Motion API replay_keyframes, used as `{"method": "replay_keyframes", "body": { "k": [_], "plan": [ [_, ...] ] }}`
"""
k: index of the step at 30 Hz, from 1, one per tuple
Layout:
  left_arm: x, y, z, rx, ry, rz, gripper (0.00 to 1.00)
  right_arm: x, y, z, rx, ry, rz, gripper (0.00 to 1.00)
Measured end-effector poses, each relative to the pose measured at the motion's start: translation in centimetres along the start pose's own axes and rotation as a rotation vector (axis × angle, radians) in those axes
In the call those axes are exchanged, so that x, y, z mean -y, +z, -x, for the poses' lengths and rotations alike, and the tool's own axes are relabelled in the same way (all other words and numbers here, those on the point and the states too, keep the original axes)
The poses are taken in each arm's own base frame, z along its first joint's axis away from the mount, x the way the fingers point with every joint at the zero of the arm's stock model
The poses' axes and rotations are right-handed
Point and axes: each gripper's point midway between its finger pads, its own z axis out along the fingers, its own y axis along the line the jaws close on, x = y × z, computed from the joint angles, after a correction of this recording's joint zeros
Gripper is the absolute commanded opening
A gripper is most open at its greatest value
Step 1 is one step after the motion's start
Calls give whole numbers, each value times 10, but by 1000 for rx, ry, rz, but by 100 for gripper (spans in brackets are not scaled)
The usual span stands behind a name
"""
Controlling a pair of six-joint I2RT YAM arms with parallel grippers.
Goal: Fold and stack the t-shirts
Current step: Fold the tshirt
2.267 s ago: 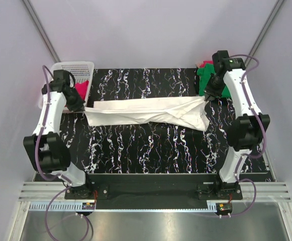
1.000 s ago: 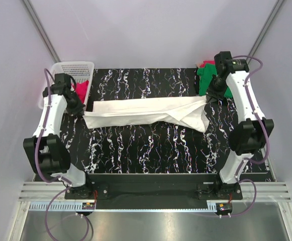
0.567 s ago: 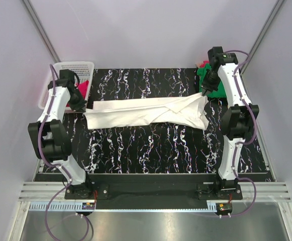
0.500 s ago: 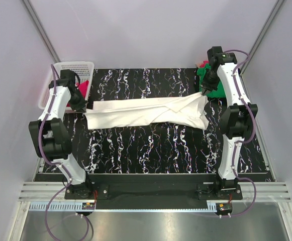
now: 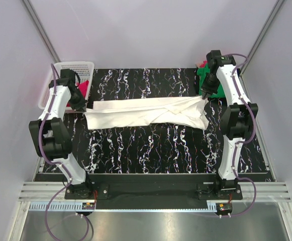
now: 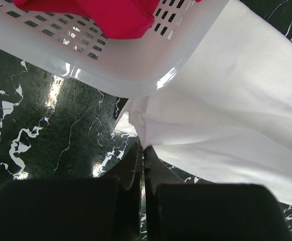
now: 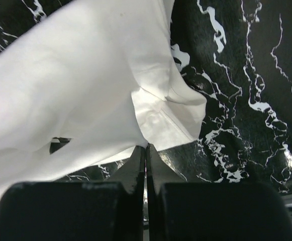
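Observation:
The white t-shirt [image 5: 146, 111] is stretched as a long band across the black marbled table, held taut between both arms. My left gripper [image 5: 83, 106] is shut on its left end [image 6: 141, 131], right beside the basket. My right gripper [image 5: 204, 96] is shut on its right end [image 7: 147, 131], where loose cloth hangs down in folds. A green t-shirt [image 5: 207, 79] lies at the back right corner behind the right arm. A pinkish-red t-shirt [image 5: 81, 88] sits in the white basket [image 6: 110, 65] at the back left.
The white perforated basket [image 5: 65, 70] stands at the table's back left edge, its corner just above the left gripper. A bit of red cloth [image 5: 204, 64] shows behind the green shirt. Light walls close in the table on three sides.
Both arms have swung their elbows inward and lowered the white shirt slightly. The band now lies straighter. Both grips have held throughout.

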Motion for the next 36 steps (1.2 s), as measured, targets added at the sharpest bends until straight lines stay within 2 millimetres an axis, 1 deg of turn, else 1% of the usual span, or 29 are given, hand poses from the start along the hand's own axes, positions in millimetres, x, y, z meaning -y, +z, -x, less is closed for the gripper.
{"method": "replay_keyframes", "body": {
  "k": [3, 6, 8, 10, 14, 18, 21, 25, 31, 36],
  "plan": [
    [0, 0, -1, 2, 1, -2, 0, 9, -1, -17, -38, 4, -21, 0],
    [-4, -2, -9, -2, 4, -2, 0, 17, -14, -35, -58, 23, -14, 0],
    [-7, -7, -16, 1, 7, -6, 0, 24, -28, -51, -64, 41, 0, 0],
    [-10, -14, -23, 14, 9, -13, 0, 32, -48, -68, -57, 60, 18, 0],
    [-16, -32, -37, 44, 10, -31, 0, 44, -81, -90, -21, 93, 57, 0],
    [-21, -48, -50, 74, 10, -47, 0, 50, -100, -110, -8, 127, 100, 0],
    [-22, -57, -56, 93, 11, -69, 0, 53, -111, -124, -8, 152, 132, 0],
    [-23, -64, -62, 108, 12, -85, 0, 56, -120, -140, -16, 180, 170, 0],
    [-28, -73, -73, 110, 12, -86, 0, 59, -133, -158, -9, 214, 223, 0],
    [-31, -81, -79, 126, 12, -92, 0, 61, -145, -172, 6, 228, 273, 0]
  ]
}}
